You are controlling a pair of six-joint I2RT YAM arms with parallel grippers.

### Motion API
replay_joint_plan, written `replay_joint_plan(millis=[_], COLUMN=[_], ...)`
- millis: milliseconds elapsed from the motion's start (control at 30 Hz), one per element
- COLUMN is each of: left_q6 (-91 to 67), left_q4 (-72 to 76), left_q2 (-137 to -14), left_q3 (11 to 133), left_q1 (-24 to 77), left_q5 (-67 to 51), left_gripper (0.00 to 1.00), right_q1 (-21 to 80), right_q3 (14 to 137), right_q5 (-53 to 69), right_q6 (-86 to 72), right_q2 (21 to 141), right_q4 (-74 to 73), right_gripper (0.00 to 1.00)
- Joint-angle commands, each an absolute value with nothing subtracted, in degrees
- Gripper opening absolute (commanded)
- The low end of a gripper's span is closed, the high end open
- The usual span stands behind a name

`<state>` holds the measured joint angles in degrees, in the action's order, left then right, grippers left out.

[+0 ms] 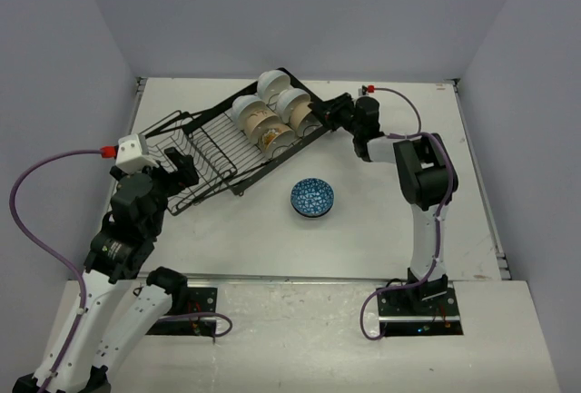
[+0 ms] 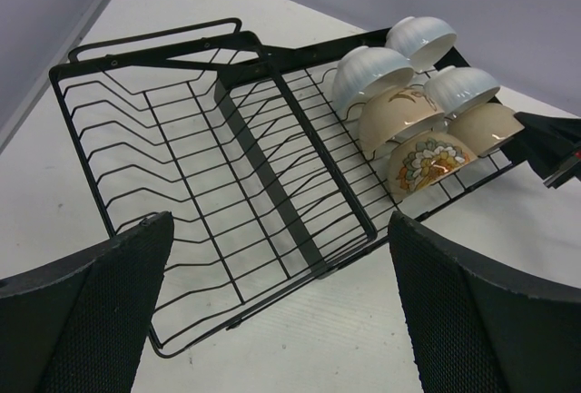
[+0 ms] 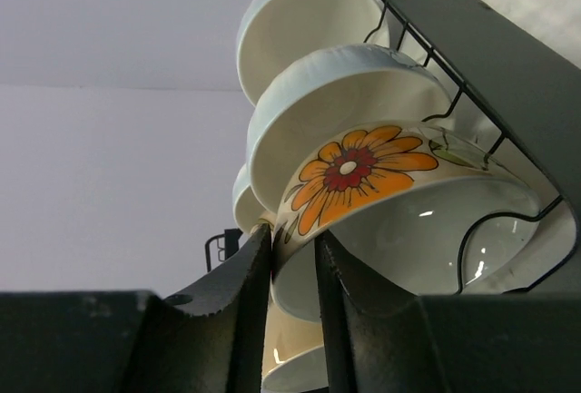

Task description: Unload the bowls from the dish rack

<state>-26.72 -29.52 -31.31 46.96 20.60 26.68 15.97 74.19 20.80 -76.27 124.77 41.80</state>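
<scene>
– Pale lilac walls on three sides and a white table between them, is that right?

– Yes. From overhead, the black wire dish rack lies slantwise across the far left part of the table. A blue-patterned bowl sits upright on the bare top, near the rack's near long side but apart from it.

– And the other bowls?

– Six bowls stand on edge in two rows, crowded into the rack's far right end. Some are white and some are tan.

– Where are the arms?

– The left gripper hangs over the rack's near left end with its jaws spread wide and nothing between them. The right gripper is at the bowl end.

– Can you see its fingers from above?

– No, that part is too small there. The right wrist view shows it: the two black fingers are closing on the rim of the flowered bowl, one inside and one outside. The bowl is tan with an orange and red daisy on its outer wall, and white bowls are stacked behind it.

– What does the left wrist view add?

– It shows the tines in both sections, the handle bar at the rack's far end, and the flowered bowl as the nearest of its row. The blue-patterned bowl appears only in the overhead view.
</scene>
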Motion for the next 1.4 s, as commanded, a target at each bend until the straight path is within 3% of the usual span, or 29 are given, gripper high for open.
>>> replay_joint_plan(millis=[0,133,233,267,500,833,1033,1367], left_q6=[-24.87,-24.7,-24.61,-24.61,-24.52,-24.43,-24.35,-24.26], left_q4=[-26.63,-26.46,-26.28,-26.28,-26.1,-25.93,-26.01,-25.84], left_q2=[-30.85,-30.76,-30.67,-30.76,-30.41,-30.32,-30.15,-30.23], left_q3=[46.41,46.32,46.32,46.23,46.14,46.06,46.05,46.05], left_q1=[19.95,19.78,19.69,19.6,19.51,19.42,19.42,19.25], left_q5=[25.58,24.96,24.52,24.52,24.08,23.73,23.73,23.29], left_gripper=[1.0,1.0,1.0,1.0,1.0,1.0,1.0,1.0], right_q1=[16.61,16.61,16.61,16.61,16.61,16.52,16.26,15.73], right_q3=[75.15,74.53,75.06,74.88,71.55,68.82,73.2,72.43], right_q5=[20.92,21.71,22.85,22.94,21.45,19.69,21.18,22.06], right_q6=[-80.15,-85.24,-88.06,-88.41,-89.12,-95.0,-100.01,-99.58], right_q2=[126.03,127.79,129.46,129.64,127.44,129.9,135.16,133.07], right_q4=[44.99,48.95,51.59,52.55,55.71,71.97,83.83,87.98], right_gripper=[0.26,0.23,0.17,0.1,0.0,0.0,0.0,0.0])
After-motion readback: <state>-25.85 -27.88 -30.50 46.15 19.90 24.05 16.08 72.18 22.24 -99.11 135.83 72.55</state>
